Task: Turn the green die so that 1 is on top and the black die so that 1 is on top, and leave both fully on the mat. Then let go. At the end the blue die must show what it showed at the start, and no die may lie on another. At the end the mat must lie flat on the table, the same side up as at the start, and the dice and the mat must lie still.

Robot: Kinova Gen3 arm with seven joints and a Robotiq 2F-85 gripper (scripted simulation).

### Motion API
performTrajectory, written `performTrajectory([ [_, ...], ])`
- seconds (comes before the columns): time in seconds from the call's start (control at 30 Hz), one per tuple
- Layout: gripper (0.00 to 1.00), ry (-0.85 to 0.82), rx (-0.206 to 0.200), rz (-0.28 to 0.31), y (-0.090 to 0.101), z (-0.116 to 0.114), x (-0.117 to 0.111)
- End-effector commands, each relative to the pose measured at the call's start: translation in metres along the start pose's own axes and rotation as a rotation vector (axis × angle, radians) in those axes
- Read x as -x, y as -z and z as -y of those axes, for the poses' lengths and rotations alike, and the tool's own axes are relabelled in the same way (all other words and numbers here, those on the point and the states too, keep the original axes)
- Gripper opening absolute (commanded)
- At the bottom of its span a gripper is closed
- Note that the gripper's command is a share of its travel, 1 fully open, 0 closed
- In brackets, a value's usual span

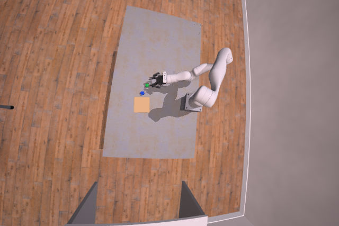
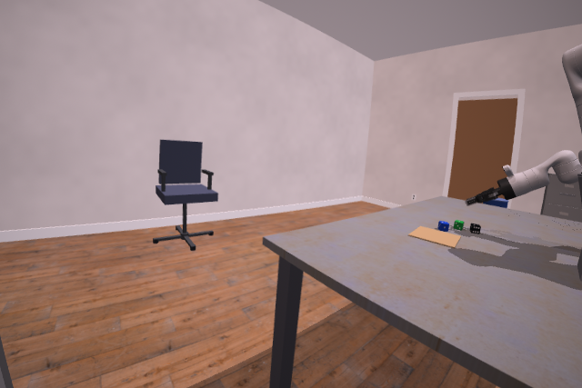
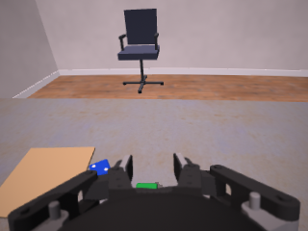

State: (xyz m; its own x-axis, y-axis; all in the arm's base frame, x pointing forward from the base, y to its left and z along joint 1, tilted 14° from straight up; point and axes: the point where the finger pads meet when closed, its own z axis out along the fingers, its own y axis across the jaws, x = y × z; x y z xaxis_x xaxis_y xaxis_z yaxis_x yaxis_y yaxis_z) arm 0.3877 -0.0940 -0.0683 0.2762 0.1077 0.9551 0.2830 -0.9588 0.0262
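Observation:
The tan mat (image 1: pixel 141 104) lies flat on the grey table. All three dice sit on the table just beyond the mat's edge, none on it and none on another: the blue die (image 2: pixel 442 225), the green die (image 2: pixel 458 224) and the black die (image 2: pixel 475 228) stand in a row. My gripper (image 2: pixel 475 199) hangs above them, its fingers apart with nothing between them. In the wrist view the green die (image 3: pixel 146 185) shows below, between the fingertips, with the blue die (image 3: pixel 100 167) to its left. The gripper (image 1: pixel 153 80) hides the black die in the overhead view.
The arm's base (image 1: pixel 191 103) stands on the table to the right of the mat. An office chair (image 2: pixel 183 188) stands on the wooden floor well away from the table. A door (image 2: pixel 481 146) is in the back wall.

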Motion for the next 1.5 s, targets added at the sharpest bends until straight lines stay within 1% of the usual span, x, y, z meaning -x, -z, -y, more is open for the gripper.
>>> performTrajectory([
  [0.0, 0.46, 0.024, -0.023, 0.024, -0.001, 0.005, -0.003],
  [0.13, 0.46, 0.031, -0.019, 0.071, -0.002, 0.005, -0.002],
  [0.2, 0.46, 0.031, -0.019, 0.071, -0.002, 0.005, -0.002],
  [0.43, 0.46, 0.029, -0.018, 0.167, -0.005, 0.004, -0.006],
  [0.7, 0.46, 0.032, -0.016, 0.309, -0.008, 0.005, -0.011],
  [0.77, 0.46, 0.032, -0.016, 0.309, -0.008, 0.005, -0.011],
  [1.23, 0.46, 0.038, -0.011, 0.592, -0.015, 0.006, -0.023],
  [1.27, 0.46, 0.038, -0.009, 0.611, -0.015, 0.006, -0.025],
  [1.33, 0.46, 0.038, -0.009, 0.611, -0.015, 0.006, -0.025],
  [1.47, 0.46, 0.042, -0.010, 0.696, -0.017, 0.006, -0.026],
])
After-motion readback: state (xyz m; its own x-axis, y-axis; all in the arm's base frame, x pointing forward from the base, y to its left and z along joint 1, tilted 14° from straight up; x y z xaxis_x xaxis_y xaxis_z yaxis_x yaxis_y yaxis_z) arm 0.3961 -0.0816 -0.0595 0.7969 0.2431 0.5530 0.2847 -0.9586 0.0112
